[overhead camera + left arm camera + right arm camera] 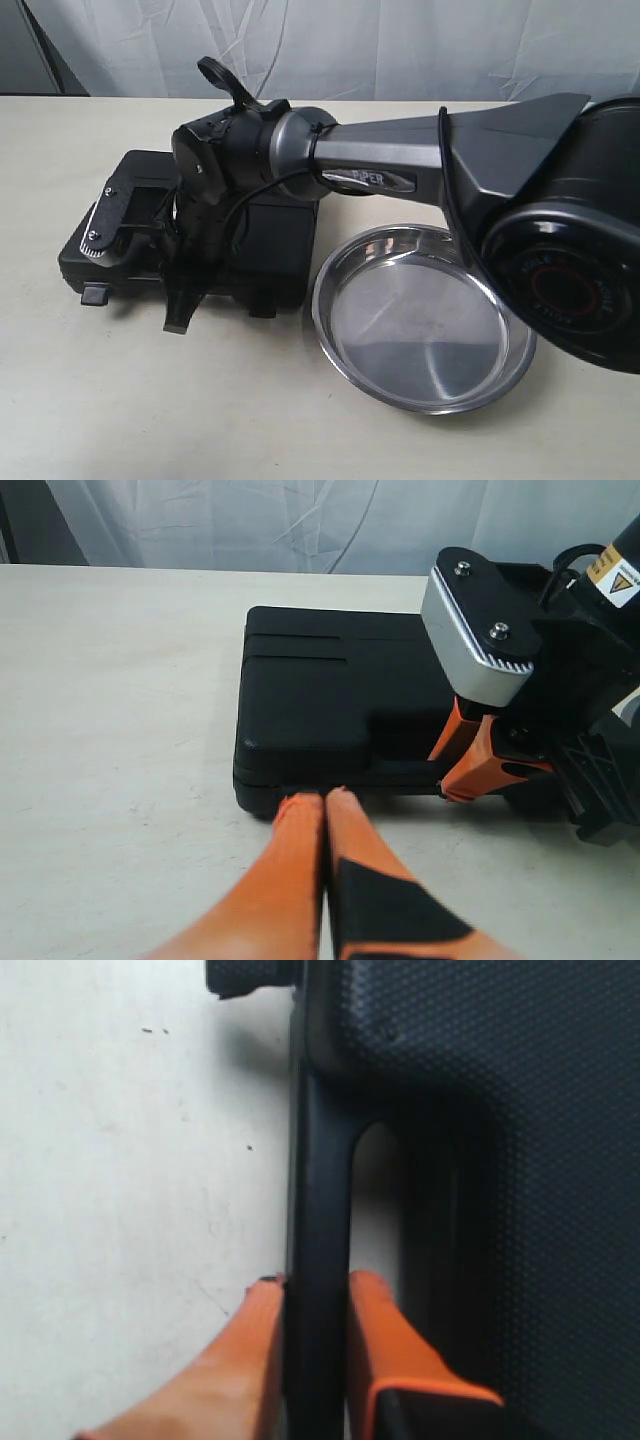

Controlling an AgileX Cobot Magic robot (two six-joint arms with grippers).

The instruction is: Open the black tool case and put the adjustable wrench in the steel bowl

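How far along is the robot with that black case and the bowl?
Nothing looks finished: the black case lies closed on the table. In hand: the right gripper is clamped on the case's handle, while the left gripper sits shut in the air, well short of the case. Left to do: open the case, take out the wrench, which is not in sight, and put it in the steel bowl, which holds nothing.

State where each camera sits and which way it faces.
Exterior: above the table, looking down on black tool case, steel bowl; right arm crosses.
Left wrist: low, facing the case; shut left gripper shows.
Right wrist: down on the case's handle, right gripper clamping it.
Shared: exterior and left wrist both show right gripper on case.
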